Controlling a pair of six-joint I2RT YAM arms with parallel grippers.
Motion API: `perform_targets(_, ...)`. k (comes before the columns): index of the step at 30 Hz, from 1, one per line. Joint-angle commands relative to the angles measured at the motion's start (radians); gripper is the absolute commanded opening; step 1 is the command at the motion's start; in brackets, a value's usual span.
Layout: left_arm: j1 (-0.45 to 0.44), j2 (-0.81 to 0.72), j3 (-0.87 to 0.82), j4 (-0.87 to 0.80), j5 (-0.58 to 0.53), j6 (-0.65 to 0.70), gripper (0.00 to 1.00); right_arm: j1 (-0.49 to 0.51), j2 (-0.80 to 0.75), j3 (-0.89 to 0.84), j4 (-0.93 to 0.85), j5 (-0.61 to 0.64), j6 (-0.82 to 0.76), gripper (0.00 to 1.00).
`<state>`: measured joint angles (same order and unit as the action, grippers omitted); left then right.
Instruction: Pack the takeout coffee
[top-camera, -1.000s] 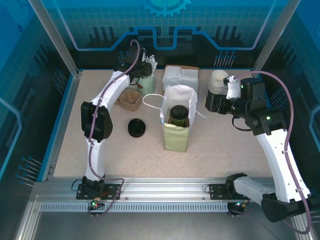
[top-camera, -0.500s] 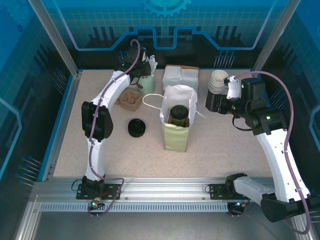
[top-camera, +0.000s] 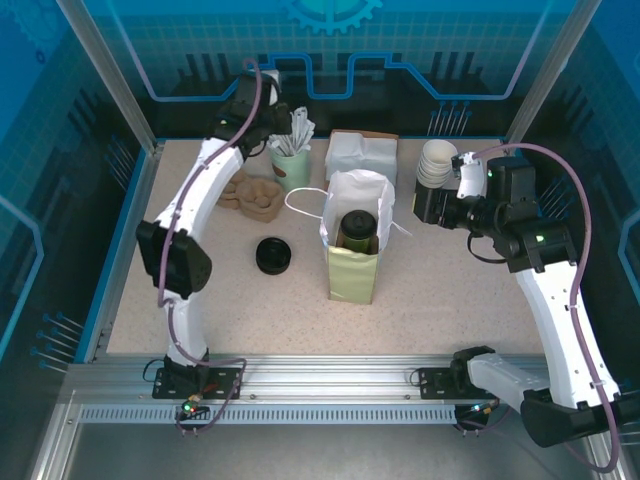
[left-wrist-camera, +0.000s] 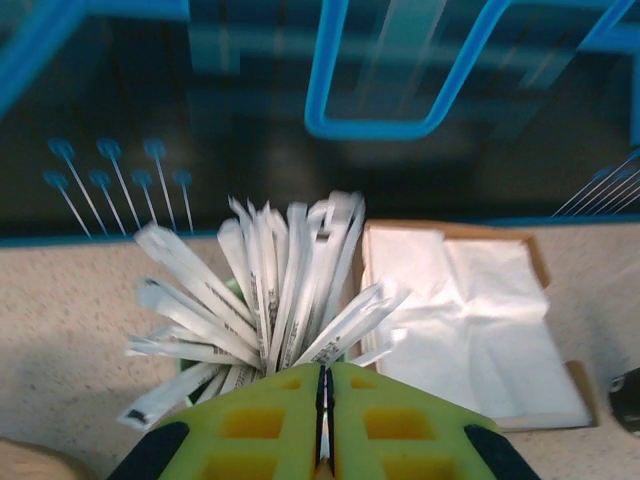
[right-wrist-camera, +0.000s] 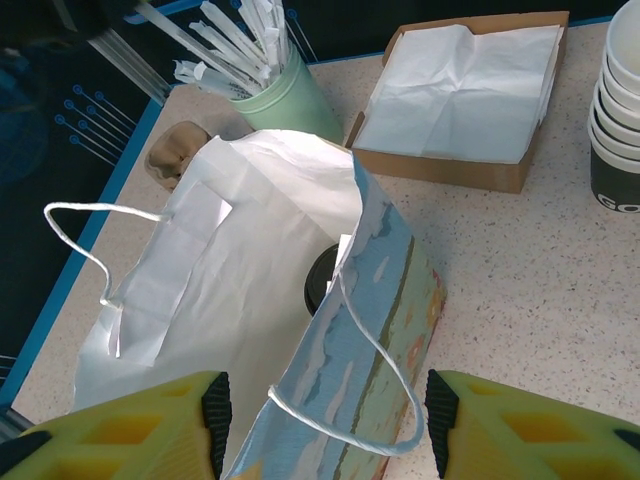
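Takeout coffee sits inside the open paper bag, black lid up. Your right gripper hangs just right of the bag, jaws part open with nothing between them. Your left gripper, behind the bag to its left above the wrapped straws, is pinched almost shut; whether it grips a straw you cannot tell
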<state>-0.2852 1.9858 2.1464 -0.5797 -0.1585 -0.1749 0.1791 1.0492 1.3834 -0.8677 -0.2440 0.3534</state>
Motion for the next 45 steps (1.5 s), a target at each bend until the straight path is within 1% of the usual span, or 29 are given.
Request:
perform_targets(1,-0.024,-0.132,0.042,-0.027,-0.030,0.045,0.11,-0.018,-0.020,-0.021,0.018,-0.011,-0.015,0.56)
perform_targets(8,-0.113,-0.300,0.052,-0.055,-0.112,0.125,0.11,-0.023,-0.018,-0.044,0.035,-0.016,-0.011,0.56)
perform_targets(12,-0.187,-0.381,0.050,-0.069,-0.117,0.151,0.11,-0.028,-0.017,-0.052,0.041,-0.017,-0.011,0.56)
perform_targets(16,-0.277,-0.428,0.059,-0.106,-0.091,0.166,0.11,-0.033,-0.017,-0.064,0.048,-0.018,-0.013,0.56)
perform_targets(22,-0.389,-0.436,0.095,-0.227,0.004,0.139,0.11,-0.039,-0.012,-0.082,0.061,-0.026,-0.007,0.56)
perform_targets(24,-0.418,-0.441,0.085,-0.252,0.015,0.133,0.11,-0.041,-0.009,-0.085,0.067,-0.029,-0.004,0.56)
perform_targets(27,-0.459,-0.451,0.042,-0.271,0.025,0.125,0.11,-0.041,-0.002,-0.087,0.073,-0.034,0.001,0.56)
perform_targets(32,-0.496,-0.464,-0.062,-0.268,0.064,0.100,0.10,-0.042,0.006,-0.089,0.078,-0.038,0.006,0.56)
perform_targets(40,-0.512,-0.509,-0.347,-0.152,0.122,0.025,0.09,-0.043,0.006,-0.095,0.078,-0.037,0.011,0.56)
perform_targets(45,-0.522,-0.498,-0.448,-0.121,0.130,-0.005,0.09,-0.043,0.006,-0.095,0.081,-0.041,0.015,0.56)
